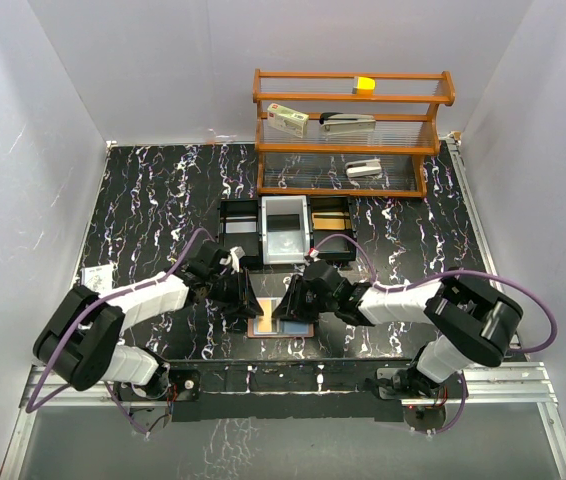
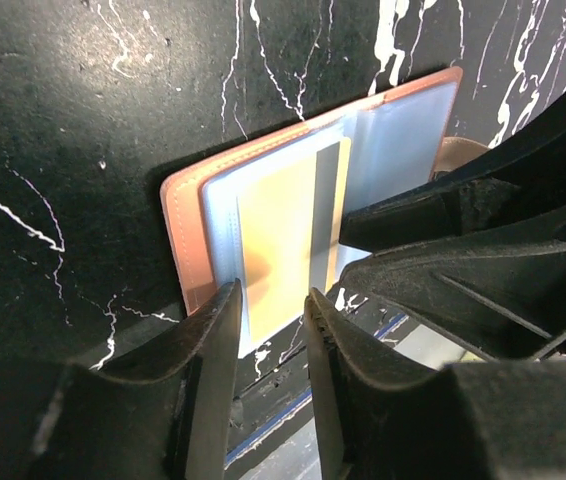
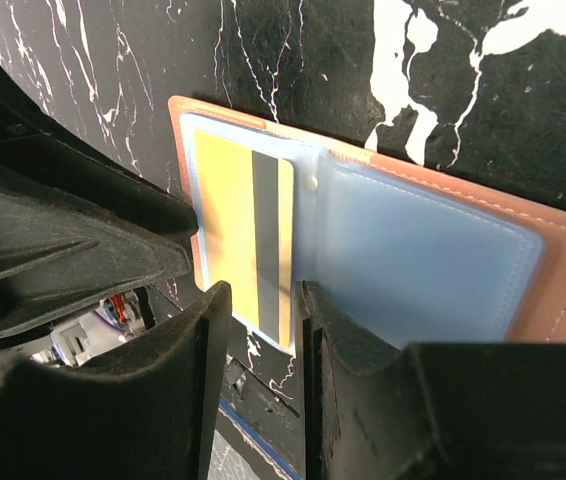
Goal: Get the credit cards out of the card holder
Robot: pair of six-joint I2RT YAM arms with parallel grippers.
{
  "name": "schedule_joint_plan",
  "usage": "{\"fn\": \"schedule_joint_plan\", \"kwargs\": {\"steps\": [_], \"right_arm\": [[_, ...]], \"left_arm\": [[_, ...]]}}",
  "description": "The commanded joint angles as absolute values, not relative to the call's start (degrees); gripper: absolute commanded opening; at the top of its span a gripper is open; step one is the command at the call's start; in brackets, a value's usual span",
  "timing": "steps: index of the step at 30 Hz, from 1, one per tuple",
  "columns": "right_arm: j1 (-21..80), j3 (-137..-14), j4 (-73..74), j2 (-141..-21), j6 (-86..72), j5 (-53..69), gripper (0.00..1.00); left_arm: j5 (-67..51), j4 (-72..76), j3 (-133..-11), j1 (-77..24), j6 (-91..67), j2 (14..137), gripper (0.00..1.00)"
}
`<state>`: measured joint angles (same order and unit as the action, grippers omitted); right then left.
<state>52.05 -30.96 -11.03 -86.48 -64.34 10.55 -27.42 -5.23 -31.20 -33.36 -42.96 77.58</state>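
The salmon-pink card holder [image 1: 281,333] lies open on the black marbled table, close to its front edge. It also shows in the left wrist view [image 2: 178,210] and the right wrist view [image 3: 563,270]. A yellow-orange credit card [image 1: 266,306] with a grey stripe sticks partway out of a pale blue inner pocket [image 2: 278,230] [image 3: 223,220]. My left gripper [image 1: 251,303] [image 2: 271,300] is open, its tips at the card's near edge. My right gripper [image 1: 291,300] [image 3: 263,295] is open, straddling the card's near corner, one finger over the other pale blue pocket. No other card shows.
Three bins side by side, black, white and black, stand just behind the card holder. A wooden shelf rack [image 1: 343,150] at the back holds a cream-and-green box [image 1: 288,120], a stapler [image 1: 348,122] and a yellow block [image 1: 364,85]. The two grippers are close together, nearly touching.
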Motion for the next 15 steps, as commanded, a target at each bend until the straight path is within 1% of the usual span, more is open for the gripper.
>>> {"fn": "schedule_joint_plan", "kwargs": {"steps": [1, 4, 6, 8, 13, 15], "right_arm": [[51.9, -33.0, -10.9, -87.4, -63.0, 8.4, 0.3], [51.9, -32.4, -13.0, -89.0, -63.2, 10.3, 0.27], [51.9, -31.9, -14.9, -89.9, -63.7, 12.3, 0.21], [51.8, -31.2, -16.9, -90.3, -64.3, 13.5, 0.18], [50.7, -29.6, -20.0, -88.3, -65.3, 14.8, 0.16], [50.1, -28.8, -22.7, -88.0, -65.7, 16.7, 0.16]], "left_arm": [[-26.3, -2.7, -30.1, -34.3, -44.6, 79.5, 0.28], [-25.3, -1.3, -28.4, -35.2, -45.7, 81.6, 0.23], [-24.2, -1.6, -27.7, -35.4, -45.7, 82.1, 0.21], [-22.5, -3.4, -27.9, -35.5, -45.2, 81.9, 0.19], [-19.0, -8.5, -29.4, -35.4, -43.5, 80.8, 0.17], [-18.6, -9.0, -29.5, -35.4, -43.4, 80.7, 0.16]]}}
